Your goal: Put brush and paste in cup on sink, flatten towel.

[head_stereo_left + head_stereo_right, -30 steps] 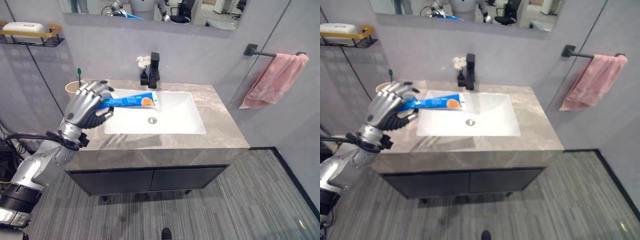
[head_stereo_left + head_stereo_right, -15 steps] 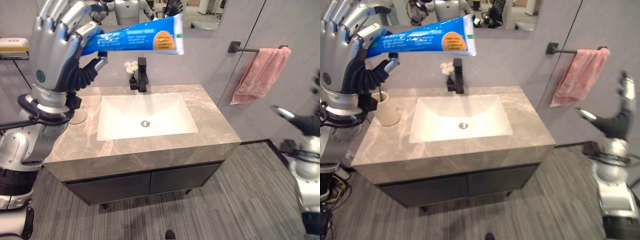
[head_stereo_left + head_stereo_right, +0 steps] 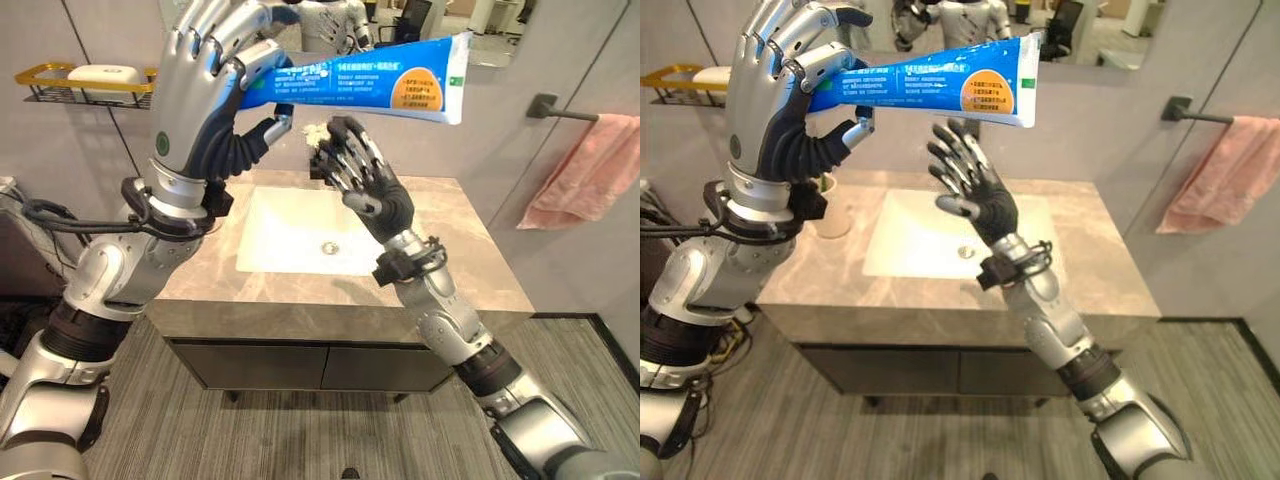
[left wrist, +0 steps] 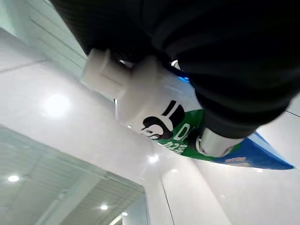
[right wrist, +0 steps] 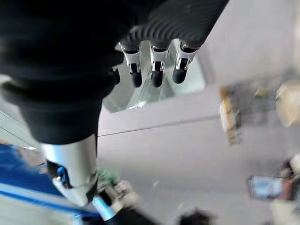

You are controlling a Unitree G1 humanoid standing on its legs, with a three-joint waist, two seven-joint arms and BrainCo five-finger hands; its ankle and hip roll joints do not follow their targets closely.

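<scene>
My left hand [image 3: 210, 90] is held high over the counter, shut on a blue toothpaste tube [image 3: 370, 85] that lies level and points right. Its white cap [image 4: 105, 75] sticks out past the palm in the left wrist view. My right hand [image 3: 975, 185] is raised just below the tube's flat end, open with fingers spread, apart from the tube. Its straight fingers [image 5: 154, 65] are plain in the right wrist view. A beige cup [image 3: 832, 208] stands on the counter's left side, partly behind my left forearm. A pink towel [image 3: 600, 170] hangs bunched on a wall bar at the right.
The white sink basin [image 3: 290, 235] is set in a grey marble counter [image 3: 470, 270] over dark cabinet doors. A wire shelf [image 3: 90, 85] with a soap bar hangs on the wall at the upper left. The black towel bar [image 3: 555, 108] juts from the right wall.
The camera has shifted. My right hand has come from the far right up to the centre, under the tube. The left hand still holds the tube high.
</scene>
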